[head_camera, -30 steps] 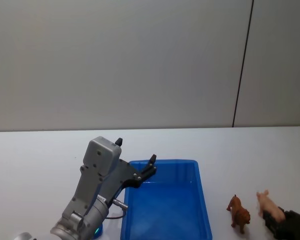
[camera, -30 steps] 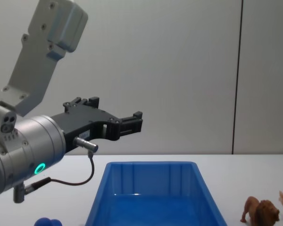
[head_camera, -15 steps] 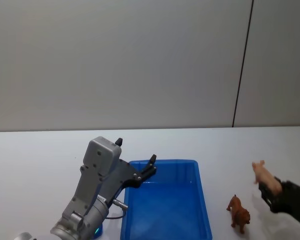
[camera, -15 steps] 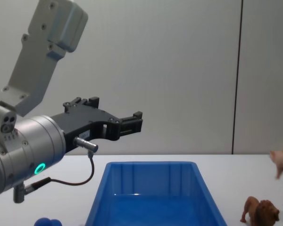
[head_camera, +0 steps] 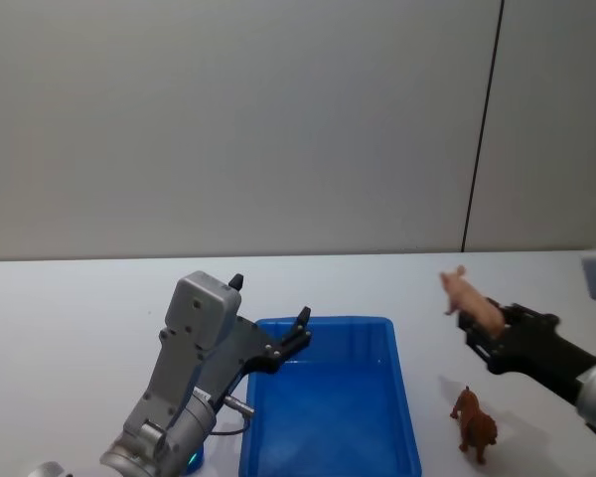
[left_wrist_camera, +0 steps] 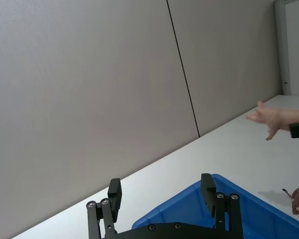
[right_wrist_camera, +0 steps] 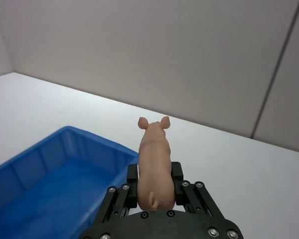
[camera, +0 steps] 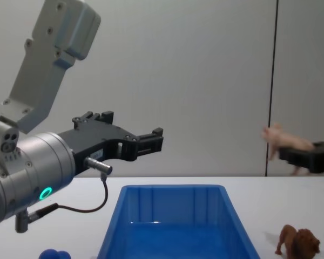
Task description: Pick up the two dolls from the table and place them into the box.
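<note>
My right gripper is shut on the pale pink pig doll, holding it by the rear in the air just right of the blue box. The right wrist view has the pig between the fingers, with the box below and ahead. In the chest view the pig hangs well above the table. The brown lion doll stands on the white table right of the box. My left gripper hovers open and empty over the box's far left corner.
A small blue object lies on the table by the left arm's base. A thin cable loops under the left wrist. A plain grey wall with a dark vertical seam stands behind the table.
The right gripper has lifted the pig off the table and carried it up and leftward toward the box. The lion and the left arm have stayed put.
</note>
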Available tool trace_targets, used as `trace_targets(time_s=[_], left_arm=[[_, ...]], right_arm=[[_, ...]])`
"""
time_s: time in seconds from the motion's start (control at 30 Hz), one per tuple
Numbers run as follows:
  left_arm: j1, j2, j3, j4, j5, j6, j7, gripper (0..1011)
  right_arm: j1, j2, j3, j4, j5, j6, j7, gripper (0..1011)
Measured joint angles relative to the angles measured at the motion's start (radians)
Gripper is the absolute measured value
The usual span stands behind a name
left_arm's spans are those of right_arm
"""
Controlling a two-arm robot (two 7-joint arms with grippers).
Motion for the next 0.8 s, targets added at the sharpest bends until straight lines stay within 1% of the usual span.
trace_targets(time_s=[0.07, 0.1, 0.27, 0.37, 0.4, 0.6, 0.7, 0.77, 0.8], left_arm=[[0.0, 0.0, 0.0, 0.0, 0.0, 0.0, 0.0, 1001], [0.0, 0.0, 0.0, 0.0, 0.0, 0.0, 0.0, 1001], [0.0, 0.0, 0.0, 0.0, 0.0, 0.0, 0.0, 1001], [0.0, 0.0, 0.0, 0.0, 0.0, 0.0, 0.0, 1001], [0.0, 0.0, 0.0, 0.0, 0.0, 0.0, 0.0, 1001], [0.0, 0.0, 0.0, 0.0, 0.0, 0.0, 0.0, 1002], [0.0, 0.0, 0.0, 0.0, 0.0, 0.0, 0.0, 1001], [0.0, 0.0, 0.0, 0.0, 0.0, 0.0, 0.0, 1001], [0.0, 0.0, 0.0, 0.0, 0.0, 0.0, 0.0, 1001]], right_arm=[[0.029, -0.017, -0.013, 0.016, -0.009, 0.012, 0.035, 378], [0.029, -0.017, -0.013, 0.016, -0.009, 0.012, 0.035, 378], [0.081, -0.059, -0.048, 0.057, -0.028, 0.039, 0.091, 378], [0.095, -0.072, -0.061, 0.072, -0.037, 0.047, 0.111, 378], [0.104, -0.082, -0.071, 0.082, -0.043, 0.052, 0.122, 378], [0.128, -0.11, -0.102, 0.112, -0.061, 0.067, 0.154, 381], [0.133, -0.117, -0.111, 0.119, -0.066, 0.07, 0.162, 453], [0.138, -0.124, -0.12, 0.126, -0.071, 0.073, 0.168, 548], [0.139, -0.125, -0.121, 0.127, -0.072, 0.073, 0.169, 548]])
